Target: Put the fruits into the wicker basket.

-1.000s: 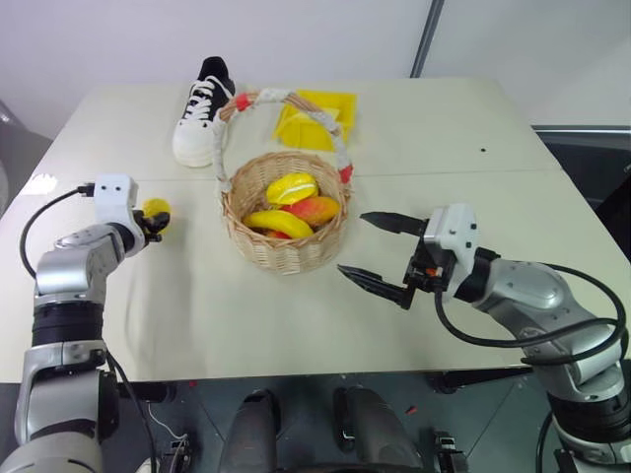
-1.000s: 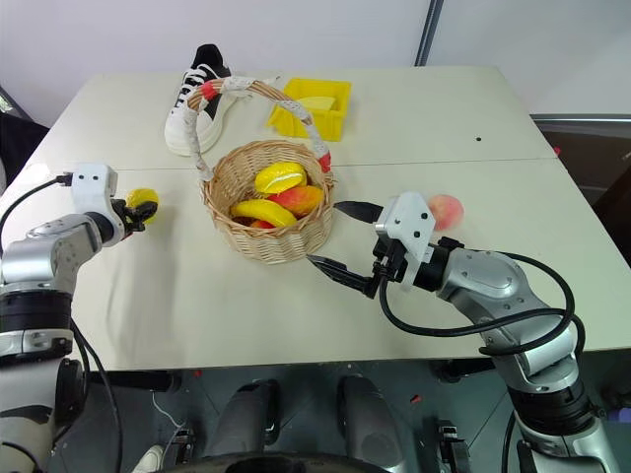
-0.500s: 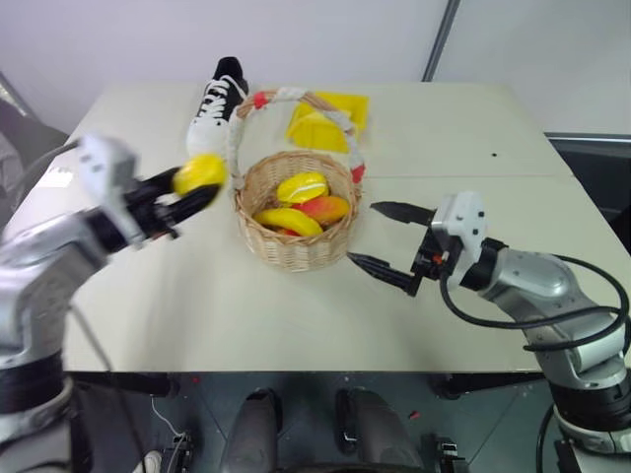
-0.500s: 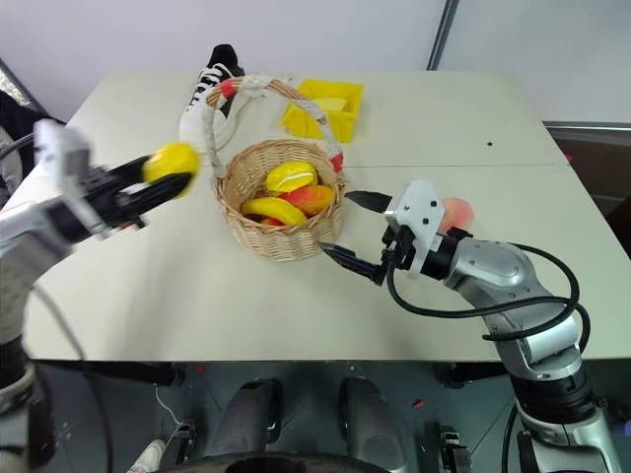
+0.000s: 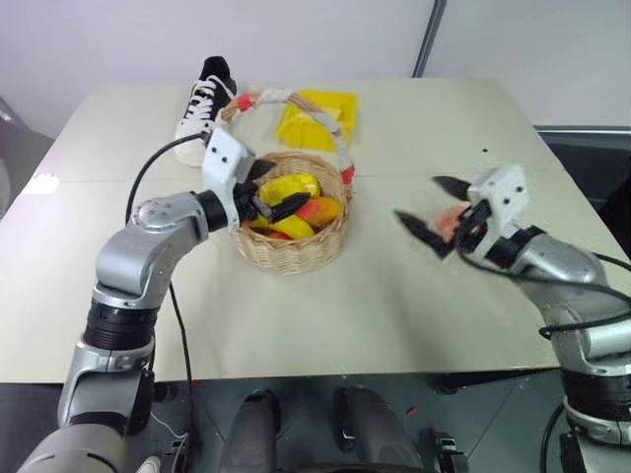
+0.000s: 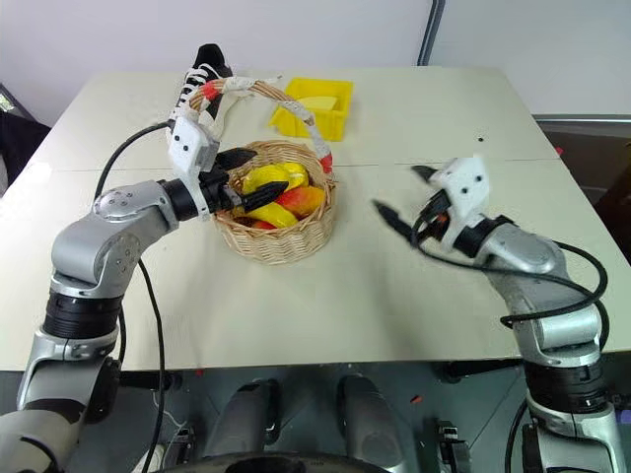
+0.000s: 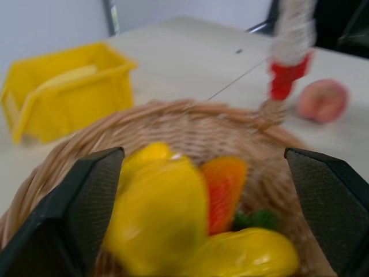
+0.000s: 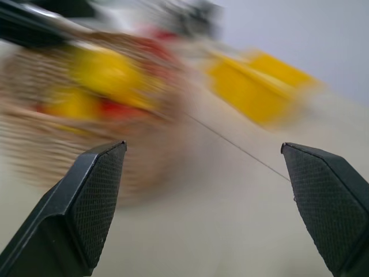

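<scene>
Lemon, small, bumpy, yellow (image 7: 158, 222), lies in the round wicker basket (image 5: 292, 251), beneath the left gripper (image 5: 268, 200), released for dropping; right gripper (image 5: 434, 210) gapes empty, right of basket.

Landmark: wicker basket (image 6: 276, 222).
Above the basket: arched handle (image 6: 271, 103) spans the opening.
Behind the basket: shoe (image 6: 202, 74), yellow bin (image 6: 315, 108) stand near.
Right of the basket: peach on the table.

A: What sits at the far side of the table (image 5: 325, 315)?
B: A black-and-white sneaker (image 5: 204, 96) at about eleven o'clock, toe toward us.
A: And beside it?
B: A yellow plastic bin (image 5: 317, 119) near twelve o'clock, close to the sneaker.
</scene>
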Controlling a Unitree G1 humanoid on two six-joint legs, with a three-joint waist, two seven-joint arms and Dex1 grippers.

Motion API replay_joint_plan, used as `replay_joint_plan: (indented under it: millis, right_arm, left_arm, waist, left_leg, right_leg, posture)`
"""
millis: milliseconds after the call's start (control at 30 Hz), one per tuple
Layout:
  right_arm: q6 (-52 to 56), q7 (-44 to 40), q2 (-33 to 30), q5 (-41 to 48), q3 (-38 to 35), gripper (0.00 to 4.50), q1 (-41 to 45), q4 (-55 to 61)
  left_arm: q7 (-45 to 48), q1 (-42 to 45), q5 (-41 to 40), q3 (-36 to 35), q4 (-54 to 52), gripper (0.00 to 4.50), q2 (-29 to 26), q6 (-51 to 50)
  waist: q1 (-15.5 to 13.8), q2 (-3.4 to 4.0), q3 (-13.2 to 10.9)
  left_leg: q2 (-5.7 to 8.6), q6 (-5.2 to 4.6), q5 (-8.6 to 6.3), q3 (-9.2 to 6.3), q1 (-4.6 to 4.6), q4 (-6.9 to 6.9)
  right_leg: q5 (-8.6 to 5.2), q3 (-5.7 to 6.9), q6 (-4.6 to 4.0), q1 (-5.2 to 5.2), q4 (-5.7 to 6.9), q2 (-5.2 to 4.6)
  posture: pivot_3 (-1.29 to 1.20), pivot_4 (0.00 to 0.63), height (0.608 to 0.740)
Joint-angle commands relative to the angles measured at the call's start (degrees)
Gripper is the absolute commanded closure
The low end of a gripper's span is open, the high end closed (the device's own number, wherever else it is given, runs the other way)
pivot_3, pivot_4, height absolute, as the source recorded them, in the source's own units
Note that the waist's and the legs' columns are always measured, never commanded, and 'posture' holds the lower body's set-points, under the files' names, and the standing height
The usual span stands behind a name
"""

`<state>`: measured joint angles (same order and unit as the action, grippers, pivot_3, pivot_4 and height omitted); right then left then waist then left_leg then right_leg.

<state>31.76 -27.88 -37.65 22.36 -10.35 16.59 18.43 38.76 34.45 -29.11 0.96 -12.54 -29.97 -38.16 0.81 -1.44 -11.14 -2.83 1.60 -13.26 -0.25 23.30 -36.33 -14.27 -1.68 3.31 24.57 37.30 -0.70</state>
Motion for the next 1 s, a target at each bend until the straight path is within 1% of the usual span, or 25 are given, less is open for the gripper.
replay_joint_plan:
  millis: [33, 233, 400, 467, 500, 567, 600, 633, 700, 767, 900, 933, 1000]
  right_arm:
    - [0.71, 4.48, -0.22, -4.29, -1.58, 0.00, 1.11, -4.87]
    - [2.46, 5.20, 0.17, -6.10, -0.91, 0.00, 2.88, -13.99]
    - [4.22, 4.15, 1.72, -4.19, -2.20, 0.00, 5.56, -21.33]
    - [4.06, 3.70, 2.40, -3.57, -2.69, 0.54, 6.41, -22.76]
    - [3.91, 3.69, 2.67, -3.42, -2.90, 0.89, 6.81, -23.19]
    - [3.73, 3.72, 2.96, -3.46, -2.96, 1.86, 7.33, -23.27]
    - [3.69, 3.75, 3.02, -3.49, -2.92, 2.22, 7.48, -23.05]
    - [3.36, 3.75, 2.96, -3.73, -2.79, 2.41, 7.54, -22.73]
    - [1.90, 2.78, 2.03, -4.47, -1.96, 2.45, 7.30, -20.10]
    - [1.11, 0.47, 1.29, -3.40, -1.70, 2.45, 6.86, -15.74]
    - [2.09, -12.00, -1.94, 5.35, 0.46, 2.45, 3.58, 2.56]
    - [3.91, -13.61, -2.10, 8.11, 1.89, 2.45, 4.08, 6.66]
    - [7.77, -11.92, 0.50, 10.45, 6.03, 2.45, 7.94, 10.62]
  left_arm:
    - [5.98, -1.99, -4.11, -1.39, -5.52, 0.02, -1.52, 1.48]
    - [10.03, -5.57, -9.05, -1.08, -11.32, 0.02, -3.28, -1.03]
    - [9.44, -7.42, -8.51, -0.34, -13.22, 0.02, -4.34, -1.52]
    - [8.97, -7.91, -8.15, -0.35, -13.27, 0.00, -4.53, -1.33]
    - [8.82, -8.24, -7.85, -0.36, -13.32, 0.00, -4.69, -1.13]
    - [8.68, -9.04, -7.20, -0.55, -13.33, 0.00, -5.01, -0.54]
    - [8.56, -9.53, -6.92, -0.79, -13.32, 0.00, -5.20, -0.22]
    - [8.47, -10.04, -6.70, -1.11, -13.24, 0.00, -5.42, 0.12]
    - [8.19, -12.08, -6.14, -3.40, -12.42, 0.00, -6.27, 1.51]
    - [7.51, -14.12, -6.62, -6.73, -11.23, 0.00, -6.57, 2.43]
    - [8.69, -20.66, -8.55, -15.26, -9.09, 0.00, -8.01, 4.40]
    - [9.14, -21.98, -8.88, -16.92, -8.59, 0.00, -8.41, 4.92]
    - [10.00, -23.93, -9.08, -19.23, -7.79, 0.00, -8.97, 6.48]
  waist:
    - [0.13, 0.00, 0.00]
    - [0.23, 0.03, 0.00]
    - [0.26, 0.04, 0.00]
    - [0.19, 0.04, 0.01]
    - [0.18, 0.04, 0.00]
    - [0.32, 0.05, 0.00]
    - [0.31, 0.05, 0.01]
    - [0.30, 0.05, 0.01]
    - [0.30, 0.06, 0.01]
    - [0.41, 0.12, -0.03]
    - [0.38, 0.21, -0.06]
    - [0.40, 0.20, -0.06]
    - [0.44, 0.20, -0.06]
  left_leg:
    - [0.00, 0.00, 0.00, 0.00, 0.00, 0.00]
    - [-0.01, -0.01, 0.00, -0.03, -0.03, 0.02]
    - [-0.01, -0.01, 0.00, -0.04, -0.03, 0.01]
    - [-0.01, -0.01, 0.00, -0.04, -0.03, 0.01]
    - [-0.01, -0.01, 0.00, -0.04, -0.03, 0.01]
    - [-0.01, -0.01, 0.00, -0.03, -0.03, 0.00]
    - [-0.01, -0.01, 0.00, -0.02, -0.03, 0.00]
    - [-0.01, -0.01, 0.00, -0.03, -0.04, 0.00]
    - [-0.01, -0.01, 0.00, -0.04, -0.04, 0.02]
    - [-0.02, -0.01, 0.00, -0.03, -0.04, 0.03]
    - [-0.06, -0.02, 0.00, -0.05, -0.06, 0.10]
    - [-0.08, -0.02, 0.00, -0.06, -0.06, 0.13]
    - [-0.12, -0.02, -0.01, -0.07, -0.08, 0.15]
  right_leg:
    - [0.00, -0.01, 0.00, 0.00, 0.00, 0.01]
    - [0.00, -0.01, 0.00, 0.00, 0.02, 0.05]
    - [0.00, -0.01, 0.00, 0.00, 0.03, 0.06]
    - [0.01, -0.01, 0.00, 0.00, 0.03, 0.06]
    - [0.01, -0.01, 0.00, 0.00, 0.03, 0.06]
    - [0.01, -0.02, 0.01, 0.00, 0.03, 0.06]
    - [0.01, -0.03, 0.01, 0.00, 0.03, 0.06]
    - [0.01, -0.03, 0.01, 0.00, 0.03, 0.06]
    - [0.01, -0.03, 0.01, 0.00, 0.03, 0.07]
    - [0.00, -0.03, 0.01, 0.01, 0.03, 0.07]
    - [0.00, -0.02, 0.01, 0.04, 0.04, 0.10]
    - [-0.01, -0.01, 0.01, 0.06, 0.03, 0.11]
    - [-0.02, 0.01, 0.01, 0.05, 0.03, 0.14]
  posture:
    - [0.00, 0.150, 0.740]
    - [0.00, 0.150, 0.740]
    - [0.00, 0.150, 0.740]
    - [0.00, 0.150, 0.740]
    - [0.00, 0.150, 0.740]
    - [0.00, 0.150, 0.740]
    - [0.00, 0.150, 0.740]
    - [0.00, 0.150, 0.740]
    - [0.00, 0.150, 0.740]
    - [0.00, 0.150, 0.740]
    - [0.00, 0.150, 0.740]
    - [0.00, 0.150, 0.740]
    - [0.00, 0.150, 0.740]
